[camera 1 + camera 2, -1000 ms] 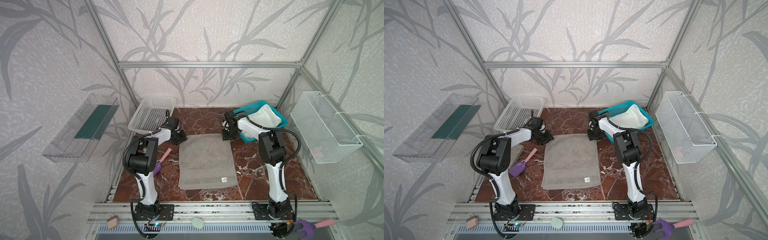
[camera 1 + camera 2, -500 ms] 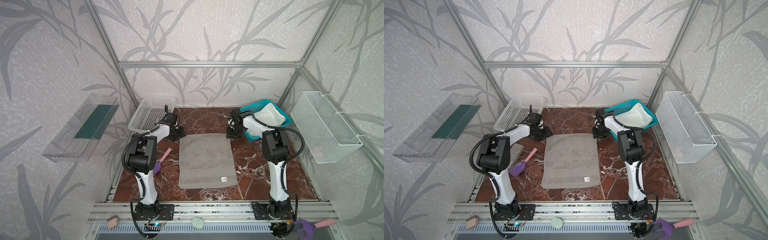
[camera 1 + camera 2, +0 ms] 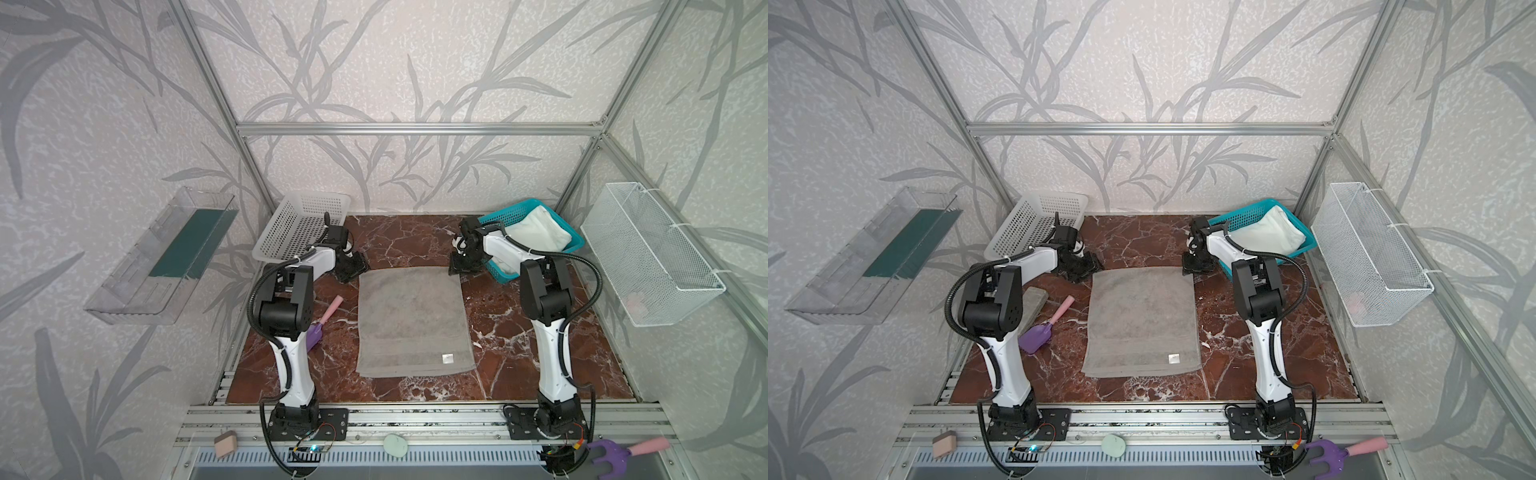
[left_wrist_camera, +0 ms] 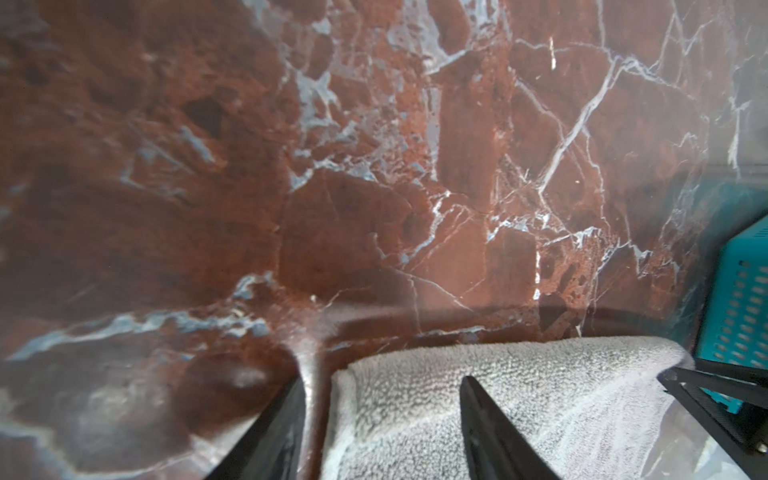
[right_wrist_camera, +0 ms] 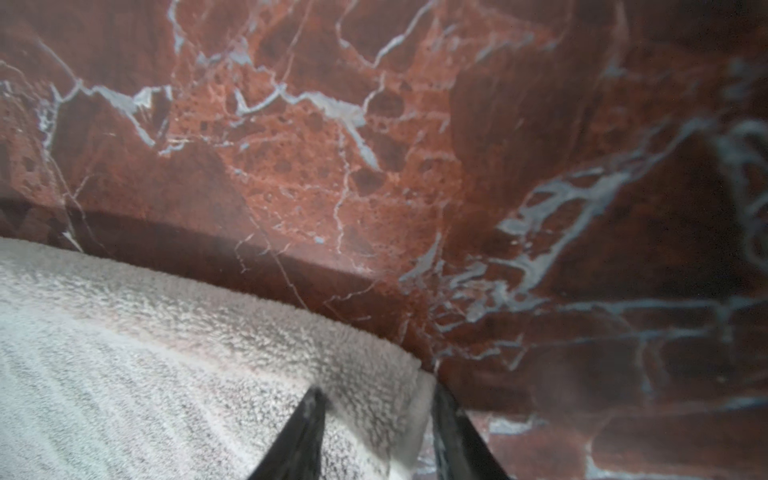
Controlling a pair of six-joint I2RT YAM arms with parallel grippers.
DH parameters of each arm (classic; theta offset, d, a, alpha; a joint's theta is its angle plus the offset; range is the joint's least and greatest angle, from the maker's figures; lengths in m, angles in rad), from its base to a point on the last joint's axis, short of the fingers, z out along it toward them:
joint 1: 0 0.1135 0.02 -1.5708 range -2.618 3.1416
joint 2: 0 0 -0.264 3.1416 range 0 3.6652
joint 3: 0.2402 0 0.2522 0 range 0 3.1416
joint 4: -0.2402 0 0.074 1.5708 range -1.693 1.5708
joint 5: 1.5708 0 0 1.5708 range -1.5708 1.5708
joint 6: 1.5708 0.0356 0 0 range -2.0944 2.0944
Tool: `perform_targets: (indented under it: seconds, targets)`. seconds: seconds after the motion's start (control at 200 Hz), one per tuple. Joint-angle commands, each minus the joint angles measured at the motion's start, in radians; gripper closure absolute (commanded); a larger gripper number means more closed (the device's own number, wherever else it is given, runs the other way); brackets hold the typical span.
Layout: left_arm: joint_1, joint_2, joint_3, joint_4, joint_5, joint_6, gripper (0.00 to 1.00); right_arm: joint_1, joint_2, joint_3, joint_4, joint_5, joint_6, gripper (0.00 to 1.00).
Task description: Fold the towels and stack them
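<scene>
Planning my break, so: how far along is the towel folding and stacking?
Done: nothing folded or stacked yet. In hand: the grey towel lies spread flat on the table, and the left pincer and right pincer each straddle a far corner with open jaws, not yet lifting. Remaining: fold it, then the white towel lying in the teal basket. No third towel shows.

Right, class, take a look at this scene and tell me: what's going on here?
A grey towel lies spread flat on the marble table. The robot's left hand and right hand each sit at one of its far corners, jaws apart astride the edge, with nothing lifted yet. A white towel waits in the teal basket.
</scene>
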Motion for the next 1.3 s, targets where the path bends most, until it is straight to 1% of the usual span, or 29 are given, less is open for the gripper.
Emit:
perform_targets:
  seconds: [0.0,0.08,0.16,0.195,0.265,0.31,0.345,0.51,0.685,0.915,1.035,1.19,1.295]
  targets:
    - [-0.007,0.018,-0.024,0.007,0.034,-0.013,0.45,-0.005,0.034,0.022,-0.002,-0.034,0.01,0.61]
    - [-0.007,0.015,-0.025,0.018,0.042,-0.015,0.53,-0.004,0.039,0.025,-0.002,-0.052,0.008,0.67]
    - [-0.006,0.01,-0.018,0.03,0.048,-0.008,0.63,-0.001,0.034,0.025,0.005,-0.065,0.0,0.81]
    - [-0.003,0.005,-0.015,0.046,0.053,-0.005,0.71,0.0,0.028,0.025,0.011,-0.067,-0.005,0.87]
    - [0.002,-0.015,-0.029,0.105,0.058,-0.004,0.87,0.0,0.007,0.022,0.028,-0.068,-0.014,0.96]
    - [0.006,-0.033,-0.038,0.147,0.061,-0.002,0.96,0.0,-0.009,0.023,0.039,-0.063,-0.025,0.99]
    - [0.009,-0.044,-0.042,0.173,0.066,0.003,1.0,0.0,-0.023,0.027,0.046,-0.06,-0.035,1.0]
    - [0.014,-0.112,-0.041,0.26,0.109,0.014,1.0,-0.001,-0.084,0.033,0.081,-0.053,-0.07,1.0]
    - [0.022,-0.179,-0.045,0.28,0.138,0.038,1.0,-0.001,-0.152,0.031,0.101,-0.04,-0.099,1.0]
    - [0.063,-0.288,-0.163,0.358,0.179,0.017,1.0,-0.002,-0.236,-0.011,0.102,-0.035,-0.131,1.0]
    - [0.099,-0.343,-0.255,0.39,0.203,-0.003,1.0,-0.003,-0.305,-0.108,0.151,-0.051,-0.119,1.0]
    - [0.144,-0.379,-0.405,0.486,0.247,-0.069,1.0,-0.003,-0.388,-0.339,0.293,-0.11,-0.056,1.0]
    - [0.153,-0.39,-0.467,0.541,0.266,-0.105,1.0,-0.001,-0.404,-0.412,0.324,-0.155,-0.013,1.0]
